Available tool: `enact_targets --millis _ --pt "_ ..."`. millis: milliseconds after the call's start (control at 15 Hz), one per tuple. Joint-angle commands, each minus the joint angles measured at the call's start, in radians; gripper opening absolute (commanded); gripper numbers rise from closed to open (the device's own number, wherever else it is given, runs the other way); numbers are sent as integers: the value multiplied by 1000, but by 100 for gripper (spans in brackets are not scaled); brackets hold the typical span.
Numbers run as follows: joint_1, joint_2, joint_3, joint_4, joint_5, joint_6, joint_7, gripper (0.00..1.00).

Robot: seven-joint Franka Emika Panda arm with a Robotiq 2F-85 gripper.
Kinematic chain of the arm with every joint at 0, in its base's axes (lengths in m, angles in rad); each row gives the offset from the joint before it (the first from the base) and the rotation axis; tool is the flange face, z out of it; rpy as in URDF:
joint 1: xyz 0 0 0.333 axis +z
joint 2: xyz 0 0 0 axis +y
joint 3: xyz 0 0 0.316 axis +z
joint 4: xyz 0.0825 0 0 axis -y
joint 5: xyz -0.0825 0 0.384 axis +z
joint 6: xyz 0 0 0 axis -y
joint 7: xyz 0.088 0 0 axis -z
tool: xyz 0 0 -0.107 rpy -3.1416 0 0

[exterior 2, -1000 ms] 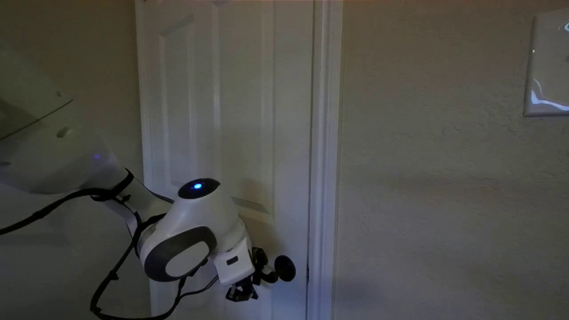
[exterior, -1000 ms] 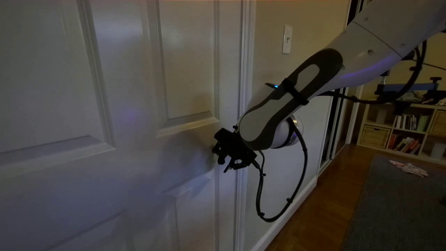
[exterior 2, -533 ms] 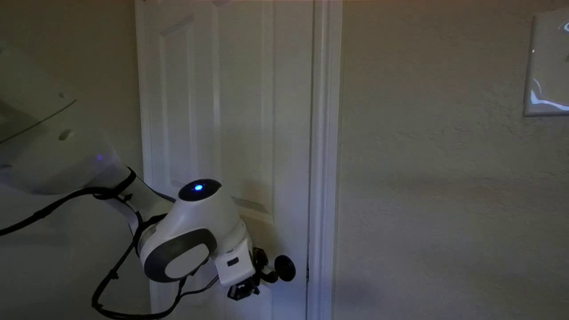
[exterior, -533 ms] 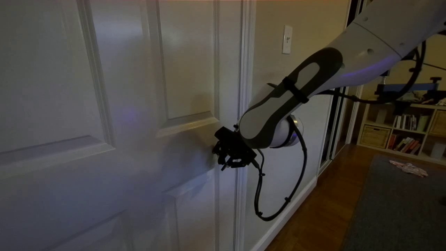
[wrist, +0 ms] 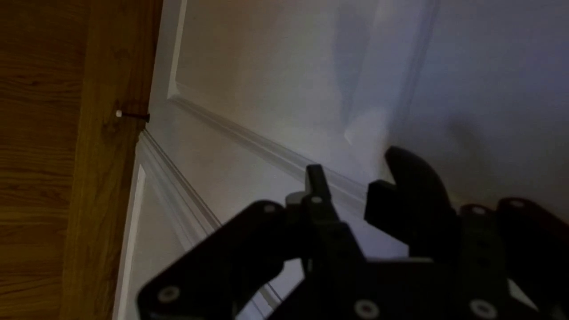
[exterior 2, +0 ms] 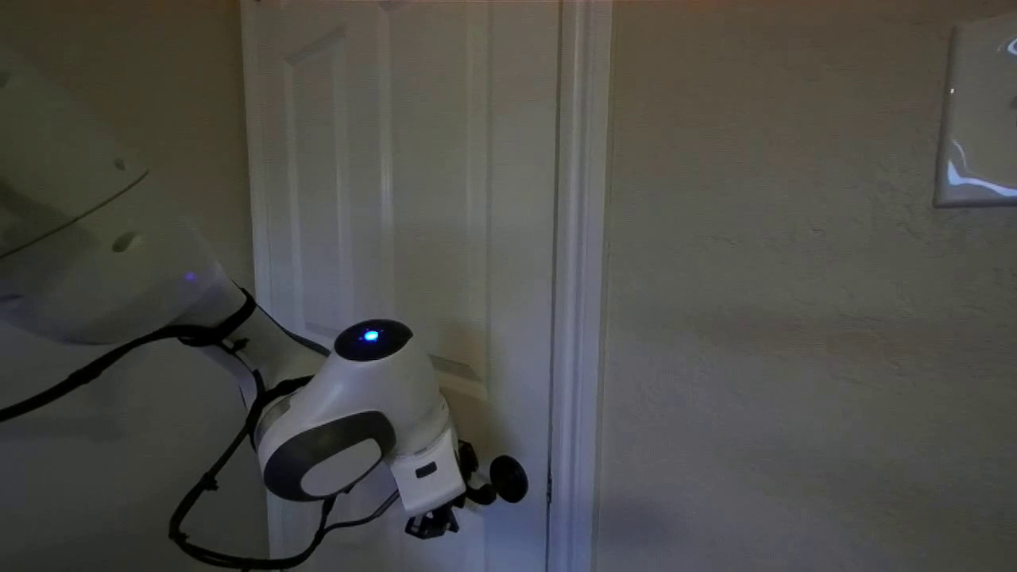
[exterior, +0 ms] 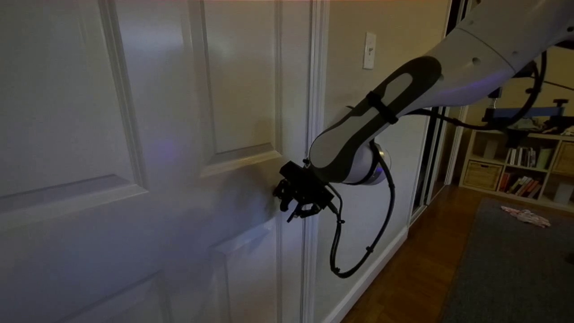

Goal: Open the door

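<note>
Beige wall (exterior 2: 755,278) flanks the door (exterior 2: 429,199), left of centre in an exterior view: likely heavy, rigid, best worked by its perhaps slippery handle (exterior 2: 508,479), beside the gripper (exterior 2: 459,494), jaws parted.

Door (exterior: 157,161) in all views (wrist view sideways)

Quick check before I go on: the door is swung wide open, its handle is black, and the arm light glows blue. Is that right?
Not quite: the door is not swung wide open. Both exterior views show it sitting closed in its frame. The rest stands: the handle is black, and the arm light glows blue.
</note>
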Motion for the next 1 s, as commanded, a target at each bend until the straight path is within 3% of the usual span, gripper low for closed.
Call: enact_targets --millis 0,400,467,600,933 --pt "-70 -66 101 -88 18 -20 -137 58" --pt "-158 -98 286 -75 71 16 -407 97" --pt "-161 -107 299 -76 89 9 -437 99" --pt "-145 -138 277 -95 117 -15 -457 100" --pt "-42 -228 81 -187 124 -24 -356 100"
